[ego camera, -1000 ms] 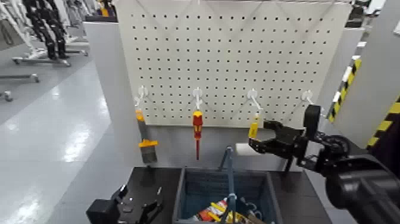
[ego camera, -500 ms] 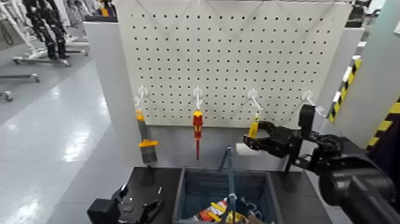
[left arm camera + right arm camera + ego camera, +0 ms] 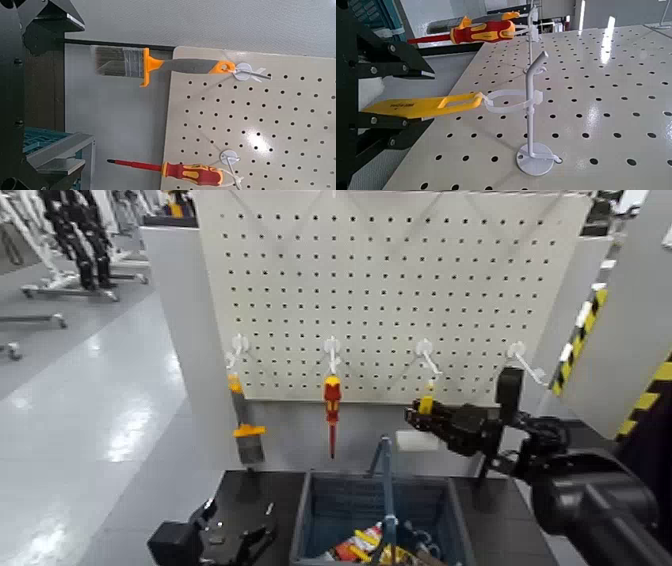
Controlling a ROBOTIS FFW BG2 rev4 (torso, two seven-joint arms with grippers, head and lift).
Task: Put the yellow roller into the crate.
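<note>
The yellow roller [image 3: 427,404] hangs by a white tie loop from a white hook [image 3: 531,95] on the pegboard [image 3: 400,290], its white sleeve [image 3: 415,440] low beside it. My right gripper [image 3: 419,418] reaches in from the right, closing on the roller's yellow handle [image 3: 423,104], with one black finger [image 3: 391,59] on each side. The roller's tie loop still sits on the hook. The dark grey-blue crate [image 3: 306,515] stands below on the table. My left gripper [image 3: 236,537] rests open at the crate's left, low on the table.
A red-and-yellow screwdriver [image 3: 331,402] and an orange-handled tool [image 3: 240,428] hang on other hooks to the left. A blue bar [image 3: 386,482] stands up out of the crate among several coloured tools [image 3: 362,545]. A yellow-and-black striped post [image 3: 578,340] stands at the right.
My right gripper has moved left to the roller's handle and its fingers are closing from wide open onto it. The left arm has not moved.
</note>
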